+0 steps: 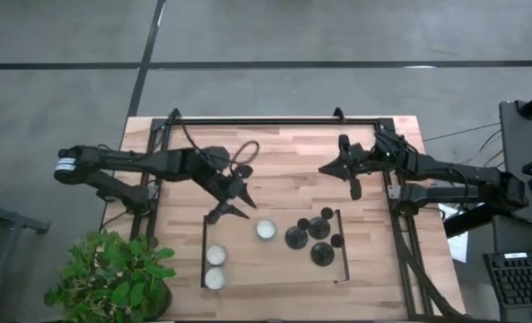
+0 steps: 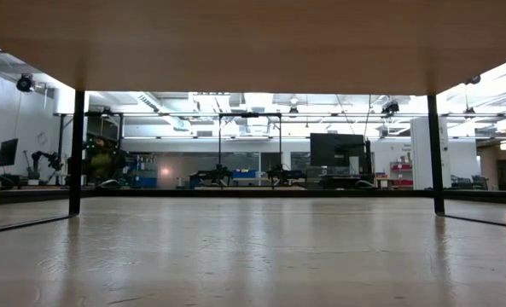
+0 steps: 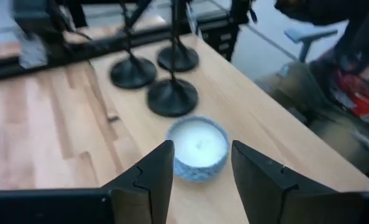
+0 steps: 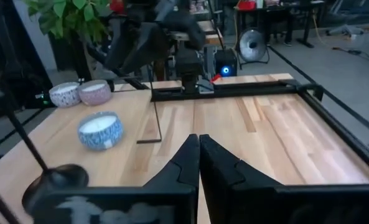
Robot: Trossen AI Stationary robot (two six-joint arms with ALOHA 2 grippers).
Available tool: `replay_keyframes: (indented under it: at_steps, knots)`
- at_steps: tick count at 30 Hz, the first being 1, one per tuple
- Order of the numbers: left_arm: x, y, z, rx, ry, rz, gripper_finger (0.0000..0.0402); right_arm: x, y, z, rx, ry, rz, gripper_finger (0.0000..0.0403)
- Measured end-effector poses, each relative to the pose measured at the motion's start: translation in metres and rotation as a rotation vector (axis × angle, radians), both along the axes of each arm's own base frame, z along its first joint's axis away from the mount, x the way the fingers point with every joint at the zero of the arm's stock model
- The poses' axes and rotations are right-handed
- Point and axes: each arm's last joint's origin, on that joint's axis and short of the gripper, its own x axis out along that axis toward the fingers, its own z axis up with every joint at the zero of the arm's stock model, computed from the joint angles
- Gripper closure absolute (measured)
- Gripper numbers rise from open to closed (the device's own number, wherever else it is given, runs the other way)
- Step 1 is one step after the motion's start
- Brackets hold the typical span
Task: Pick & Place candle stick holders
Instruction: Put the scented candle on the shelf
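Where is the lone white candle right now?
In the high view, the white candle sits on the raised shelf, just left of the candle stick holders, directly ahead of the left gripper, whose jaws stand open.

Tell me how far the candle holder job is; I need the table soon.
Nothing looks placed yet: the three black metal candle stick holders stand clustered together on the raised wooden shelf. In hand: nothing is gripped; the left gripper, open, points at a round white candle in a blue tin. The right gripper waits shut, farther back. All three holders look left to do.
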Motion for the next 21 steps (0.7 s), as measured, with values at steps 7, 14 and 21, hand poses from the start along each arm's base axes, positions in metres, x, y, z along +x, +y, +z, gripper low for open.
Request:
replay_keyframes:
  at_steps: [7, 14, 21]
  knots:
    - [0.009, -0.022, -0.012, 0.069, 0.031, -0.085, 0.0262, -0.018, 0.006, -0.028, 0.056, 0.002, -0.034, 0.0395]
    - [0.022, -0.046, -0.025, 0.173, 0.034, -0.087, 0.0284, -0.027, 0.009, -0.036, 0.095, -0.056, -0.041, 0.0394]
    - [0.035, -0.053, -0.031, 0.235, 0.077, -0.105, 0.0287, -0.029, 0.01, -0.038, 0.124, -0.055, -0.045, 0.0394]
